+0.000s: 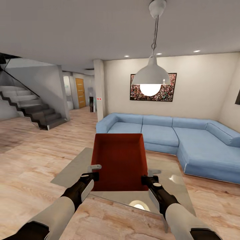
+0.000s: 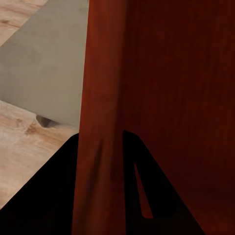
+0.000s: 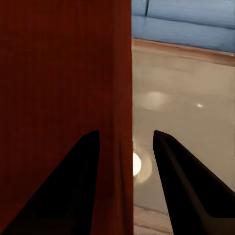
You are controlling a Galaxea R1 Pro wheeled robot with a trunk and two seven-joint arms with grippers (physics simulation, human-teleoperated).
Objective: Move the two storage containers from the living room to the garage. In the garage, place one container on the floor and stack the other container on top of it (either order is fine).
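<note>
A red-orange storage container is seen in the head view over a glass tabletop in the living room, its open top tilted toward the camera so that the inside is shown; whether it rests on the glass or is lifted off it cannot be told. Its left wall is straddled by the left tool and its right wall by the right tool, each near the corner closest to the robot. In the left wrist view the container's wall is seen running between the two dark fingers of the left tool, which are narrowly parted and pressed against it on both sides; in the right wrist view the wall's edge is seen between the fingers of the right tool, one finger lying against the wall and the other standing a little off from it, so a firm grip there cannot be confirmed. A blue sofa is seen beyond the tabletop; a white pendant lamp hangs above; a staircase is seen at far left over the light wood floor.
</note>
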